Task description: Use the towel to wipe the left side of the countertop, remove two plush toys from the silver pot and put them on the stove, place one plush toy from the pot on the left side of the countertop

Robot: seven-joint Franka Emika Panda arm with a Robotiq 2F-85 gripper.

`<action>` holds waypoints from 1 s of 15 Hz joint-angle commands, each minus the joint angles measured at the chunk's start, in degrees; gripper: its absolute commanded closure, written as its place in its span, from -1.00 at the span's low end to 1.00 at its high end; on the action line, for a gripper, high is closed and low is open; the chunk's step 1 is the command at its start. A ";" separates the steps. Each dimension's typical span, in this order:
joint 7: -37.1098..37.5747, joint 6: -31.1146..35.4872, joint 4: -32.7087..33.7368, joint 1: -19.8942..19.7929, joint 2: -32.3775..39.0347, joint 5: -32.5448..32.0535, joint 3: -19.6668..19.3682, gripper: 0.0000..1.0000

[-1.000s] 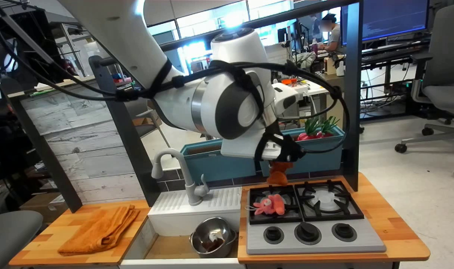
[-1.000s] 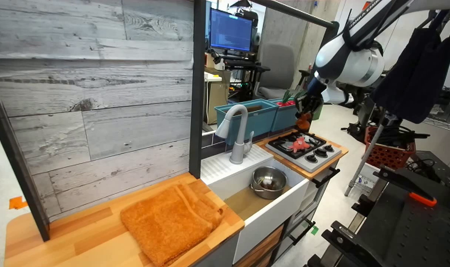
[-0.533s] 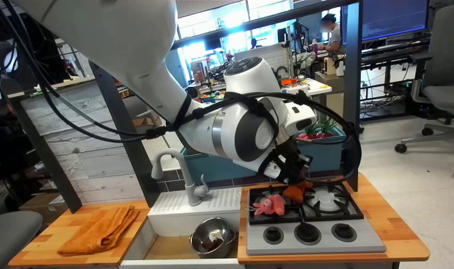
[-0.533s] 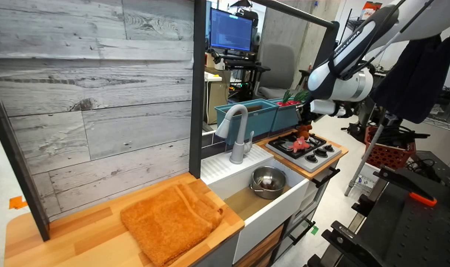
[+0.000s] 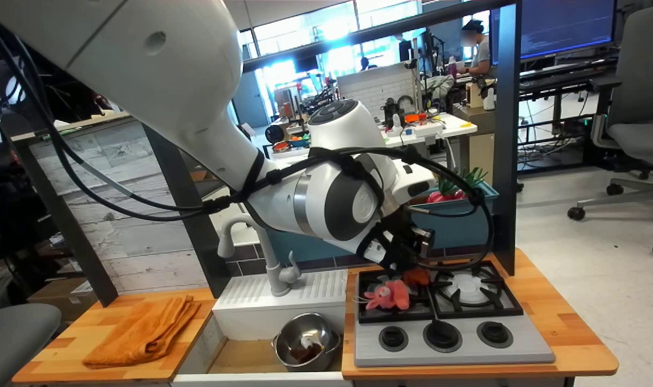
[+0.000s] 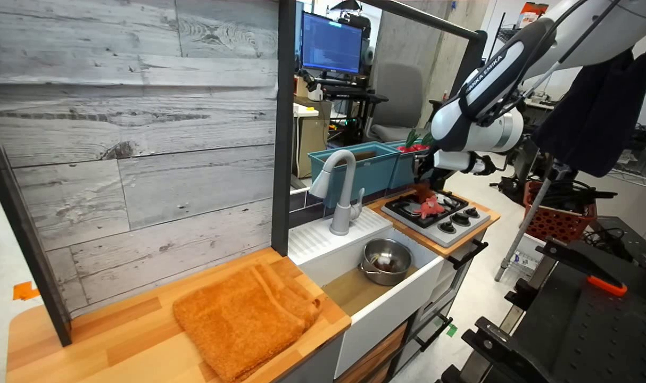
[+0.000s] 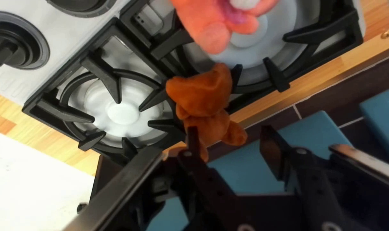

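An orange-brown plush toy (image 7: 204, 93) rests on the back middle of the stove (image 5: 520, 352). My gripper (image 7: 229, 131) is open just above it; one finger (image 7: 192, 138) overlaps the toy's lower body, the other stands apart. A pinkish-red plush toy (image 5: 389, 294) lies on the burner beside it. It also shows in the wrist view (image 7: 210, 25). A dark brown and white plush (image 5: 306, 352) lies in the silver pot (image 6: 384, 277), partly hidden. The folded orange towel (image 6: 248, 319) lies on the left side of the wooden countertop (image 6: 115, 351).
The pot stands in the white sink (image 6: 392, 303), with a grey faucet (image 6: 341, 213) behind it. Blue planters (image 6: 355, 173) stand behind the sink and stove, close to my gripper. A dark post (image 5: 509, 140) rises at the stove's back right.
The orange-brown toy hung from my gripper above the stove's back; it came down onto the stove. My gripper moved right and down, then back left, and is now open at it.
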 commanded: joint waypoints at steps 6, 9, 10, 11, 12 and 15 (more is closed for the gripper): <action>-11.05 3.89 -14.16 -0.85 -11.38 -3.43 3.14 -1.00; -18.03 1.28 -21.22 -1.95 -17.85 -6.80 6.13 -1.00; -20.34 0.04 -23.33 -3.04 -20.05 -7.58 8.09 -1.00; -22.36 -1.18 -25.19 -4.06 -21.97 -8.12 10.02 -1.00; -24.26 -2.92 -26.37 -4.99 -23.49 -8.29 11.98 -1.00; -28.93 -11.84 -26.54 -5.73 -25.49 -7.05 16.00 -1.00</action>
